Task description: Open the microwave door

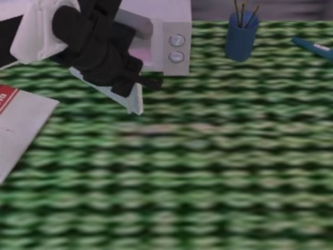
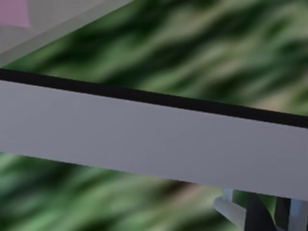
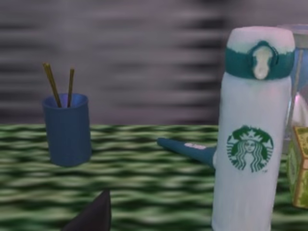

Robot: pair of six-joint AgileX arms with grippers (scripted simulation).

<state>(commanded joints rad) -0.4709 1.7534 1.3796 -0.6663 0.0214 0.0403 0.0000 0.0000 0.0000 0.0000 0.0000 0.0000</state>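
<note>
The white microwave (image 1: 174, 26) stands at the table's far left, its two knobs on the right front strip. The microwave door (image 1: 134, 101) is swung out toward the front, showing the pale pink inside (image 1: 144, 52). My left arm reaches over it, and the left gripper (image 1: 151, 82) is at the door's free edge. In the left wrist view the door (image 2: 144, 139) crosses as a white band with a black line, and the dark fingers (image 2: 255, 216) close on its pale handle (image 2: 226, 208). Only a dark tip of my right gripper (image 3: 96, 214) shows, low in the right wrist view.
A blue cup (image 1: 241, 36) holding thin sticks stands right of the microwave, with a teal object (image 1: 312, 48) farther right. A white sheet with a red corner (image 1: 21, 125) lies at the left edge. Near the right gripper stand a white bottle (image 3: 250, 144) and a green box (image 3: 301, 168).
</note>
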